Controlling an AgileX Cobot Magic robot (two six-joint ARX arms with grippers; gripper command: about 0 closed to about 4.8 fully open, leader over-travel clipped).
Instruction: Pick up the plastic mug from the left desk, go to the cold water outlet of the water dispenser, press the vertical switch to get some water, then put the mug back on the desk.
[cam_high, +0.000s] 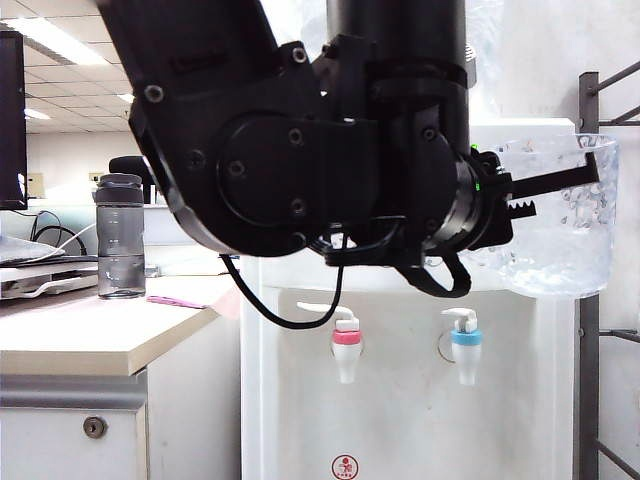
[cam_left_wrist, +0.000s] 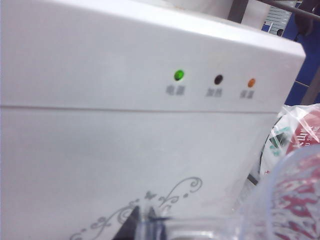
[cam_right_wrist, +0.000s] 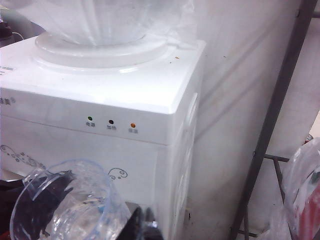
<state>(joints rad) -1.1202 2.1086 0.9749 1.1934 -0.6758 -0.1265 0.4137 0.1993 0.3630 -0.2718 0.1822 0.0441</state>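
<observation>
The left gripper (cam_high: 560, 190) fills the near foreground of the exterior view, its jaws shut on the handle of the mug (cam_high: 560, 235), one finger (cam_high: 555, 180) running across the mouth at about 3 o'clock of the arm's black wrist. The mug hangs upright in the air, above and just to the 1 o'clock side of the cold outlet (cam_high: 466, 345), clear of it and of its switch (cam_high: 460, 316). The arm hides most of the dispenser's (cam_high: 400, 400) upper front here; the lights show only in the wrist views, one lit green (cam_left_wrist: 179, 75). In the left wrist view the mug (cam_left_wrist: 285, 200) is a blurred clear wall at the frame's edge and the fingertips (cam_left_wrist: 131, 225) are cut off. The right wrist view sees the mug (cam_right_wrist: 75, 205) from above, in front of the dispenser (cam_right_wrist: 125, 100); the right gripper (cam_right_wrist: 142, 225) shows only as dark tips, so its opening cannot be told. Farther off at 9 o'clock stands the desk (cam_high: 80, 335) with a grey bottle (cam_high: 121, 236).
</observation>
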